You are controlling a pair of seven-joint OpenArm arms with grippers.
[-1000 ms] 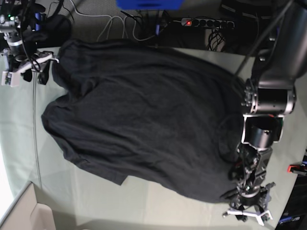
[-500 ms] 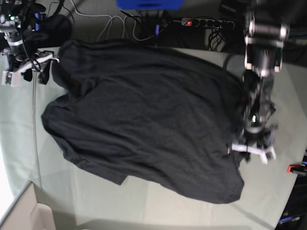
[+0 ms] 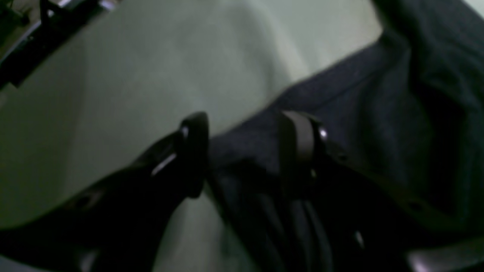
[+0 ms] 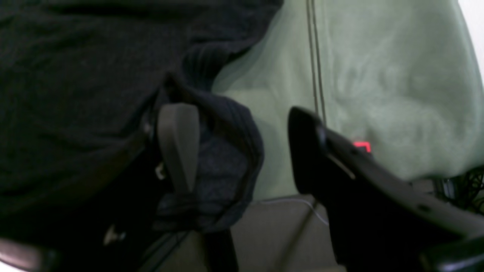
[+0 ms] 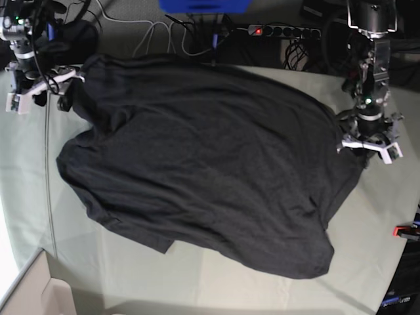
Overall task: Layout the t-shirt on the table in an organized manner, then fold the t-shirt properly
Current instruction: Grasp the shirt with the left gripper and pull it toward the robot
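**T-shirt spread on the table, one claw at each end**

Your t-shirt (image 5: 197,164) lies spread and rumpled across the table (image 5: 26,184). Your left claw (image 3: 245,151) stands part open at one edge of the t-shirt. At the opposite end, your right claw (image 4: 242,147) stands spread, fabric draped against one finger (image 4: 177,143).
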